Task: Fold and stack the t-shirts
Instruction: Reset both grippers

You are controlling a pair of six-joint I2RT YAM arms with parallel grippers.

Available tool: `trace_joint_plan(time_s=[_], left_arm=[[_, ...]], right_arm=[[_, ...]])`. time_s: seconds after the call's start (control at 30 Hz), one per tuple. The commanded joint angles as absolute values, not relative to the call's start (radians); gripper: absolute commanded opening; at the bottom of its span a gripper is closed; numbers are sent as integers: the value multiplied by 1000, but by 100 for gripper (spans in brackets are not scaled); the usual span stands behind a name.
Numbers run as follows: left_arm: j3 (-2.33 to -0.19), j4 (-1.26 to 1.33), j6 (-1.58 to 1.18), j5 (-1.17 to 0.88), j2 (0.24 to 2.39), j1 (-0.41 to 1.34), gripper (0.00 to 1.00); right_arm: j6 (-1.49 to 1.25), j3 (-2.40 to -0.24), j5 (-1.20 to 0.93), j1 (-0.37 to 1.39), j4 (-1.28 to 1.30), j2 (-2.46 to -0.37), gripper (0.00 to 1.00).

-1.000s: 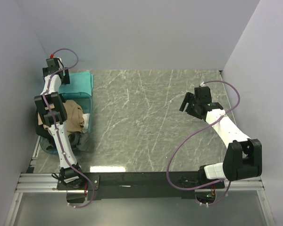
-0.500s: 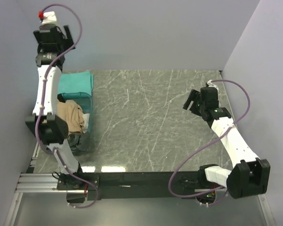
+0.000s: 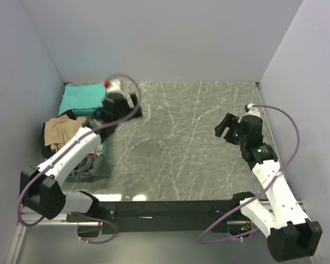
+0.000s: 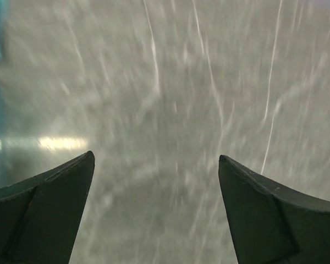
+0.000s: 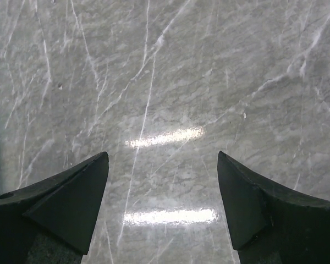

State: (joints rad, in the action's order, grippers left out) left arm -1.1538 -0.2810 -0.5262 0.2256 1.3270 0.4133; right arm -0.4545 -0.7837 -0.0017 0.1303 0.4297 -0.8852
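Observation:
A folded teal t-shirt (image 3: 81, 97) lies at the far left corner of the table. A tan t-shirt (image 3: 63, 130) and dark grey shirts (image 3: 87, 165) sit heaped in a translucent bluish tub (image 3: 100, 147) at the left edge. My left gripper (image 3: 133, 105) is open and empty over the bare table just right of the teal shirt; its wrist view (image 4: 155, 159) is blurred and shows mostly marble. My right gripper (image 3: 224, 126) is open and empty above the right side of the table, with only marble between its fingers in the right wrist view (image 5: 163, 157).
The grey marble tabletop (image 3: 176, 137) stretches between the arms. Pale walls close the back, left and right sides. A black rail (image 3: 165, 209) runs along the near edge with both arm bases.
My left arm swung down from high at the back left corner and now reaches right over the table beside the teal shirt. My right arm rose slightly.

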Motion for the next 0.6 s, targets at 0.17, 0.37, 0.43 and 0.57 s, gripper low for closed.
trace_joint_plan(time_s=[0.17,0.37,0.43,0.57], left_arm=[[-862,-241,-748,383,1192,661,99],[-815,-252,-788,403,1187,673,100],[-813,-250,-782,408,1186,673,100],[-818,-273,-784,445,1184,673,99]], right_arm=[[-437,-674,-12,126,342,-801,86],[-440,-643,-14,124,333,-802,86],[-434,-634,-6,126,328,-801,86],[-434,-627,-17,126,314,-789,86]])
